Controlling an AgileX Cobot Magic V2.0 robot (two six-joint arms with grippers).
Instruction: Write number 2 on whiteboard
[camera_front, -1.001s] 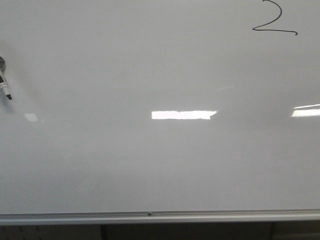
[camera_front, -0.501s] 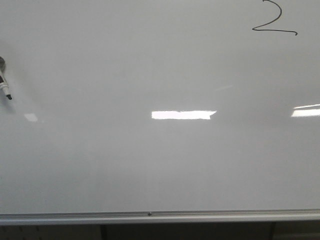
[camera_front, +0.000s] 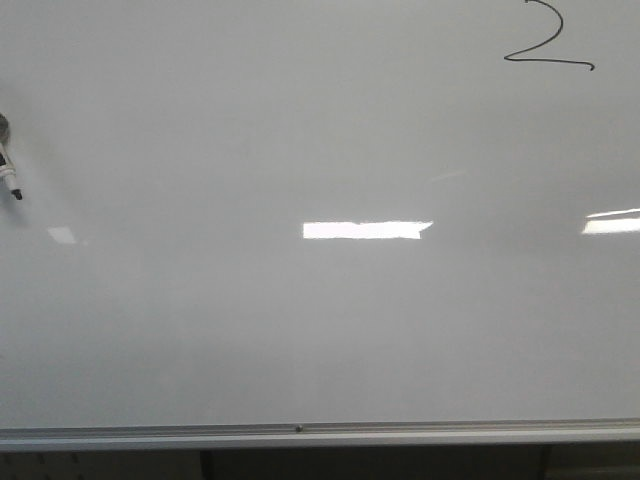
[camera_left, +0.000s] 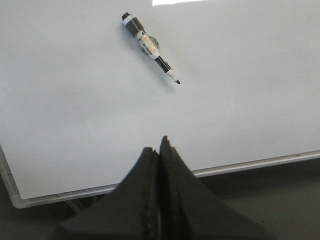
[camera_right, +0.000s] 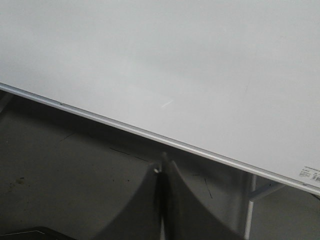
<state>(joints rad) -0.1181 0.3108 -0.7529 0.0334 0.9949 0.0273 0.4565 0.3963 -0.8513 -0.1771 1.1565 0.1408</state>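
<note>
Pretty much all we see up front is the whiteboard, a big glossy pale sheet with a couple of bright light reflections and a silver rim running along the near edge. Below that rim it's just dark floor and what looks like a support leg.

On to the arms: our left gripper has its fingers pressed together with nothing between them, hanging off the board's near edge. Our right gripper is the same deal, closed and empty.

The marker pen lies loose on the board at the far left, uncapped by the look of it. We'd guess it's lying there because the writing is done.

The number 2 sits small at the far right corner.
</note>
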